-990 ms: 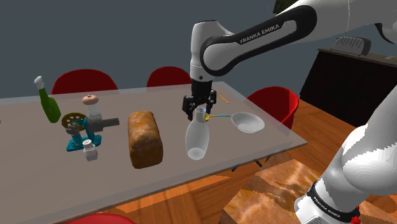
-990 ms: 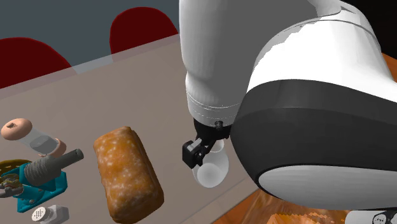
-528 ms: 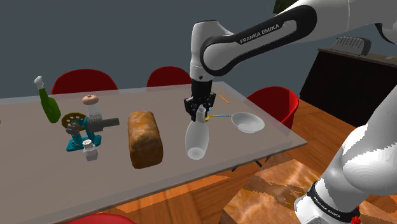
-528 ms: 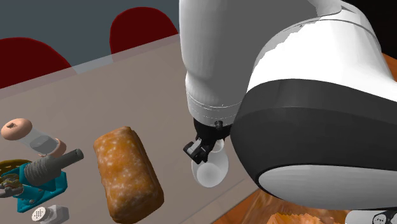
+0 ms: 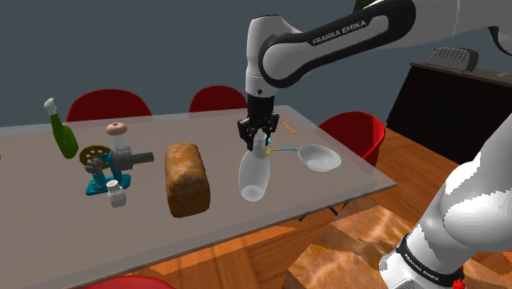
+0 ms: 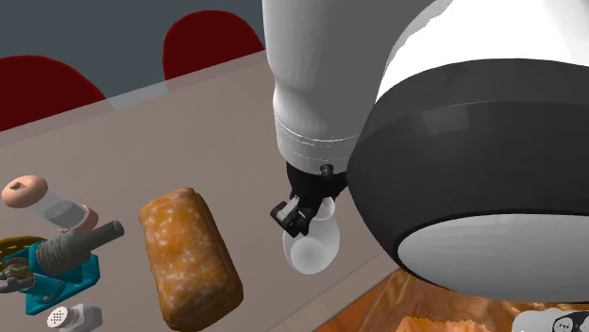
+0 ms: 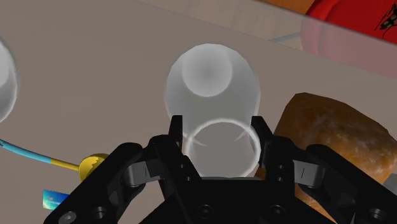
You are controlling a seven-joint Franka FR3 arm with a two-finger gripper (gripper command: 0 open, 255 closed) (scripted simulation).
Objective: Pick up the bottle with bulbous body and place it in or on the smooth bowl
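A clear glass bottle with a bulbous body [image 5: 253,174] hangs upright just above the grey table [image 5: 345,193], its neck clasped by my black gripper [image 5: 258,141], which is shut on it. In the wrist view the two fingers [image 7: 177,130] press the rim of the bottle [image 7: 213,83] from both sides, with the gripper [image 7: 219,147] directly over it. The second exterior view has the gripper [image 6: 304,212] over the bottle's round body [image 6: 310,247], partly behind the arm. The smooth pale bowl [image 5: 318,157] sits on the table towards the shoulder view's right of the bottle.
A bread loaf [image 5: 186,178] lies close to the bottle on the shoulder view's left. Further left stand a teal grinder [image 5: 111,168], a small white shaker [image 5: 117,195] and a green bottle [image 5: 61,133]. A blue-and-yellow spoon [image 5: 283,150] lies between bottle and bowl. Red chairs [image 5: 354,130] ring the table.
The fingers closed from wide apart onto the bottle's neck. Since then the arm has risen a little, and the bottle has come up slightly with it.
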